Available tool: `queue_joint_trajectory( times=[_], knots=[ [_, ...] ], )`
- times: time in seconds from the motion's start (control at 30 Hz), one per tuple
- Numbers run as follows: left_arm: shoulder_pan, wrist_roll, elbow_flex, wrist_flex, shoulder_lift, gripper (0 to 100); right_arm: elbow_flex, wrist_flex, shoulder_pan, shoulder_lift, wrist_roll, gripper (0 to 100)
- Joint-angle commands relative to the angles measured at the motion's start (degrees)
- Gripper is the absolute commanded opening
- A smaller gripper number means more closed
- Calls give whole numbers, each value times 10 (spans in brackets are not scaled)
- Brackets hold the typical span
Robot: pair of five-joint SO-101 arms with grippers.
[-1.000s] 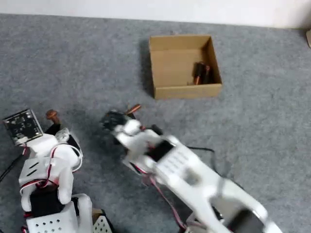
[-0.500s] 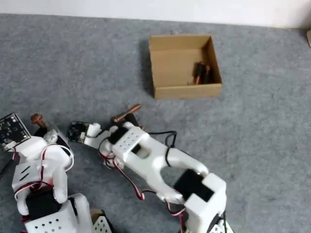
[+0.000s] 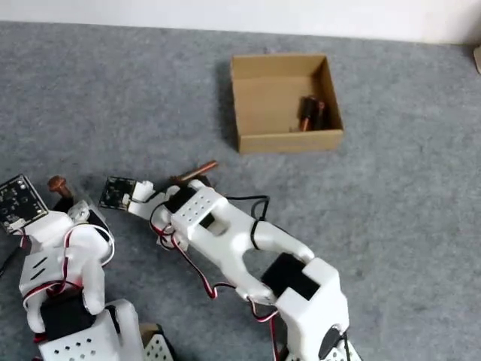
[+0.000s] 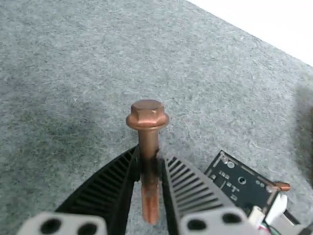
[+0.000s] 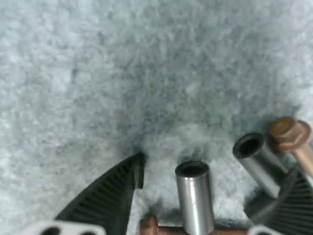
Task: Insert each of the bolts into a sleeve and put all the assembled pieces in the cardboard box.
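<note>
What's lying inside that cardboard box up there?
Inside the cardboard box, assembled pieces lie against one side wall: dark sleeves with copper bolt ends, seemingly two. The near wall hides the floor strip right behind it.

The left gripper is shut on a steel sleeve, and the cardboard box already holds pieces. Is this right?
No: the left gripper is shut on a copper bolt, not a sleeve, as the left wrist view shows. The cardboard box does hold pieces.

One overhead, two close wrist cameras
</note>
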Motion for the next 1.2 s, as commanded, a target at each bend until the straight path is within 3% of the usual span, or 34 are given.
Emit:
queue_joint_trajectory(
  times=[0.0,0.2,0.63,0.83,1.17],
  knots=[
    [-7,4,-9,-16,-7,5,-5,-7,24,17,4,378],
    [-7,4,-8,-16,-7,5,-5,7,41,16,-49,378],
    [-7,4,-8,-16,-7,5,-46,132,36,21,-53,378],
    [-7,4,-8,-16,-7,5,-44,111,11,21,-54,368],
    [-7,4,-8,-15,-7,5,-43,109,9,21,-55,30]
  ],
)
